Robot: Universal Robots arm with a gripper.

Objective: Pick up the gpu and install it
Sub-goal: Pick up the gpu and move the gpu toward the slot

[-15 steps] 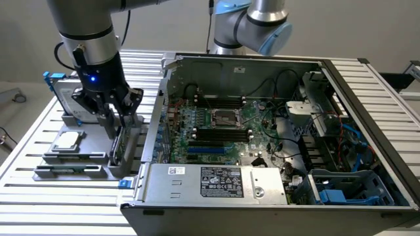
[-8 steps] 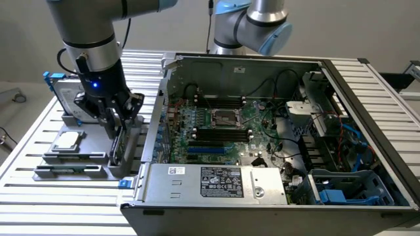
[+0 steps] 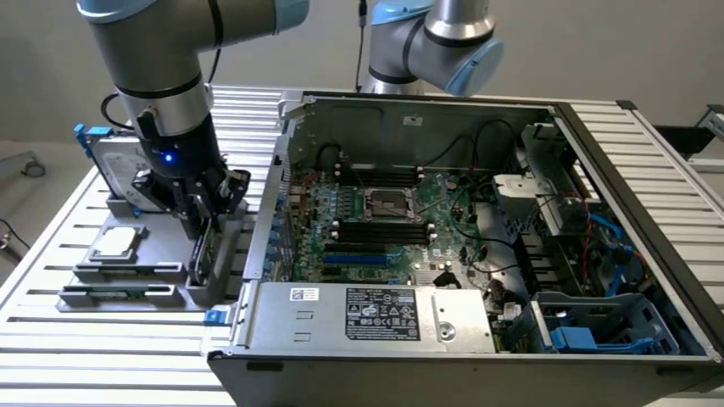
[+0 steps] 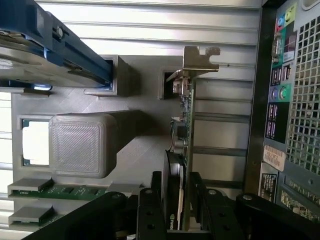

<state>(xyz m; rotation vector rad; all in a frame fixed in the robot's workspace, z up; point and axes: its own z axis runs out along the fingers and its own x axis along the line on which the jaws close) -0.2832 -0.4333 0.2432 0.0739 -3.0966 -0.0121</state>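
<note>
The gpu point(image 3: 203, 248) stands on edge in a slot of the grey holder point(image 3: 136, 273), at the exterior view's left of the open computer case point(image 3: 339, 326). In the wrist view the gpu point(image 4: 187, 115) shows as a thin green board with a black cover and a silver end bracket point(image 4: 200, 57). My gripper point(image 3: 202, 222) has come down over the card from above. Seen from the wrist, the gripper point(image 4: 175, 189) has one black finger on each side of the card. The fingers point(image 4: 150, 200) stand apart, open, straddling the card's near end.
A silver hard drive with blue rails point(image 3: 114, 161) stands at the holder's far end. A square processor chip point(image 3: 117, 242) and memory sticks point(image 3: 114, 294) lie in the holder. The motherboard point(image 3: 374, 220) lies exposed in the case. A second robot arm point(image 3: 436, 42) rises behind it.
</note>
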